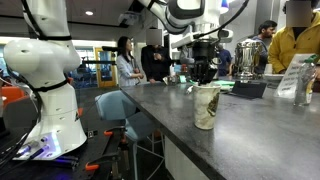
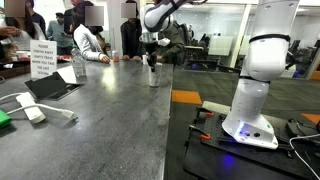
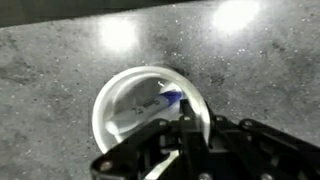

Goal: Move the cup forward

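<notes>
The cup (image 1: 207,106) is a tall cream-white paper cup with a dark olive-brown emblem. It stands upright on the grey counter (image 1: 260,140) and shows in both exterior views (image 2: 153,75). In the wrist view I look down into its open mouth (image 3: 140,105), where a white marker pen with a blue cap lies. My gripper (image 3: 183,128) is directly over the cup, with its fingers closed on the near right part of the rolled rim. In both exterior views the gripper (image 1: 203,76) (image 2: 150,60) sits right at the cup's top.
A crinkled clear plastic bottle (image 2: 79,68) and a printed sign (image 2: 42,58) stand across the counter. A dark tablet (image 2: 50,86) and a white cable (image 2: 35,110) lie nearer. A shiny silver urn stands behind. Several people stand around. The counter edge (image 2: 168,110) is close to the cup.
</notes>
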`<move>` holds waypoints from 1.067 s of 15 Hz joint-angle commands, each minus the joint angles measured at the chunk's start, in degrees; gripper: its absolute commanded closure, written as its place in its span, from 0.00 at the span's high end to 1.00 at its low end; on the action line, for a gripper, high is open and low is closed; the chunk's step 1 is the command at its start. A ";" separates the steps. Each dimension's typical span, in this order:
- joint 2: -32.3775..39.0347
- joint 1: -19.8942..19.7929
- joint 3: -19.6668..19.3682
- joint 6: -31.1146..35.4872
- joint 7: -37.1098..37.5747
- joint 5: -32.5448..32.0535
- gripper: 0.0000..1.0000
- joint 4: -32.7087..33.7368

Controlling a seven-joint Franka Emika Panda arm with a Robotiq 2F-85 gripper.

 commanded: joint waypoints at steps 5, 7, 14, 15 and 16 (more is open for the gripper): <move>-0.07 0.02 -0.10 -0.37 0.60 0.89 0.61 1.29; -0.24 0.11 -0.10 -0.82 0.82 0.13 0.76 1.71; -3.28 0.61 0.21 -7.02 0.37 0.06 1.00 3.21; -4.38 0.80 0.32 -8.12 -0.12 0.43 1.00 3.23; -5.46 0.99 0.39 -9.16 -1.01 0.92 1.00 3.23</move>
